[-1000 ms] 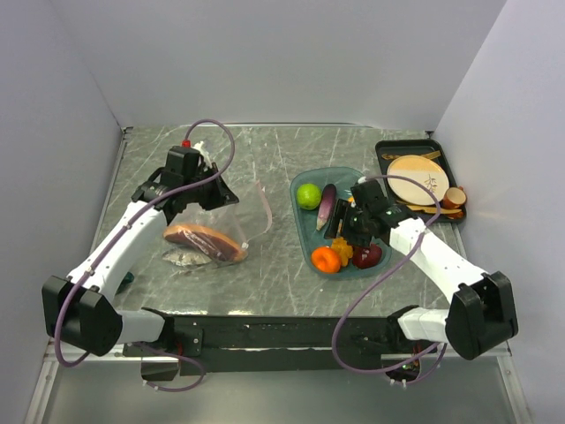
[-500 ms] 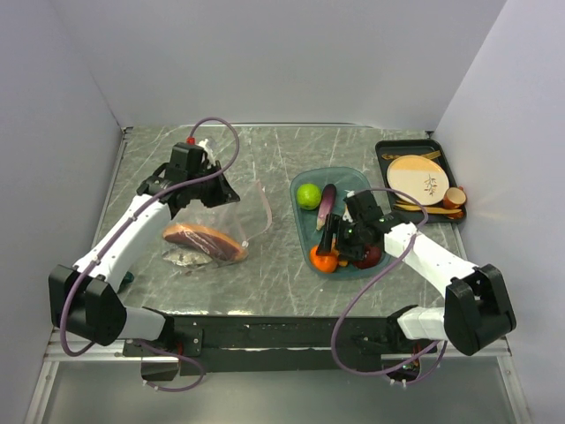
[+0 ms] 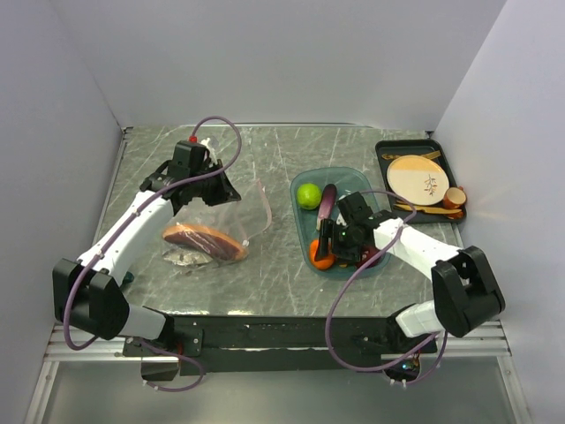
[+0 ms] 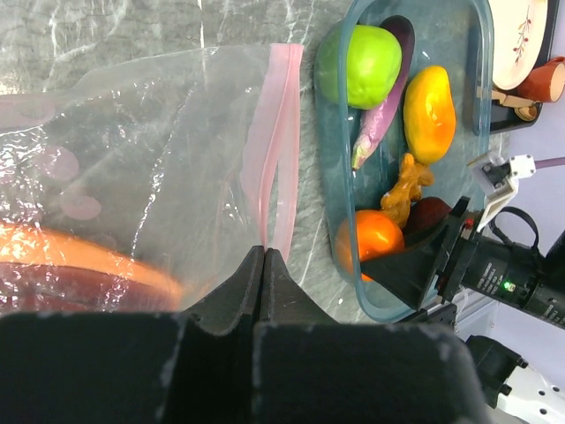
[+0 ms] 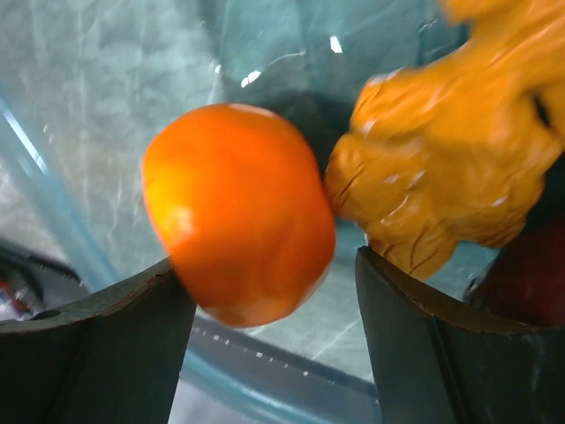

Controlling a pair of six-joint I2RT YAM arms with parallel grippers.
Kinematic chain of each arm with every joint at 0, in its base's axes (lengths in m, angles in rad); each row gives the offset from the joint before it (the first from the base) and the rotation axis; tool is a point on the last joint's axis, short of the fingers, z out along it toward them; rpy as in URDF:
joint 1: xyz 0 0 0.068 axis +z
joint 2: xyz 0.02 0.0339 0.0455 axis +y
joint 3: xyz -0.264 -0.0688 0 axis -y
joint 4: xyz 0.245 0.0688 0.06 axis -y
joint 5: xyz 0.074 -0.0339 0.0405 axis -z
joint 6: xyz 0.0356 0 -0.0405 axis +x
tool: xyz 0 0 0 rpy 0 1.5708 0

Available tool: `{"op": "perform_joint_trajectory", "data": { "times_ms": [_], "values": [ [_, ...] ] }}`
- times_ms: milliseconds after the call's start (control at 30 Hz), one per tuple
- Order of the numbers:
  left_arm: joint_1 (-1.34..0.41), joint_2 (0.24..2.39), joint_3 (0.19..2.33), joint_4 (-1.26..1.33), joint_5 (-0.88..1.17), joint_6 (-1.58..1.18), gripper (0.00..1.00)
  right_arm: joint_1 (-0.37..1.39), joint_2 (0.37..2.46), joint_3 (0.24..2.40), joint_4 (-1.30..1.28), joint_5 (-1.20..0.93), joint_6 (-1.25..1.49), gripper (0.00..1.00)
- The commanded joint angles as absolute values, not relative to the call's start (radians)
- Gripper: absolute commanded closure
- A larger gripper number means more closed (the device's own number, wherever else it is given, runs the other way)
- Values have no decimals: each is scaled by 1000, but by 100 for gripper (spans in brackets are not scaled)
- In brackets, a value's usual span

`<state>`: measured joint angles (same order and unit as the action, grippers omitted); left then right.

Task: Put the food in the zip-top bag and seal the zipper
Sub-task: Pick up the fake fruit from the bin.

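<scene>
Right tool (image 5: 265, 265) shifted left, wide astride orange (image 5: 231, 225), left tool (image 4: 265, 254) pinching zip-top bag (image 4: 159, 150).

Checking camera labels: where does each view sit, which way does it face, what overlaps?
Top external: above and behind, looking down; left arm with left tool at the clear plastic zip-top bag, right arm with right tool in the translucent teal tray.
Left wrist: looks past its shut fingers, pinching the pale pink zipper strip, towards the tray.
Right wrist: looks between its open fingers at the round orange toy fruit.
Shared: both wrist views show that orange fruit.
</scene>
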<state>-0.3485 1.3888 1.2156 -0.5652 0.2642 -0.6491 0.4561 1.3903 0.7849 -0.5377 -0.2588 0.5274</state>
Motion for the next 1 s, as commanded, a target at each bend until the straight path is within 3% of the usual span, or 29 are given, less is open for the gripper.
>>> {"op": "perform_joint_trajectory", "data": {
  "times_ms": [0,533,633,700,800,967],
  "values": [
    [-353,1390,1261,-555,270,-638,99,468,1404,851,-500,-151,537,24],
    [-353,1402,1259,-560,249,-630,99,482,1437,876,-413,-176,499,27],
    [-353,1402,1259,-563,244,-629,99,482,1465,887,-410,-196,499,39],
    [-353,1402,1258,-566,242,-627,99,483,1463,887,-408,-204,500,54],
    [-353,1399,1255,-569,241,-624,99,482,1436,876,-394,-215,497,69],
    [-353,1401,1256,-565,244,-624,99,483,1372,923,-443,-198,497,72]
  ]
}}
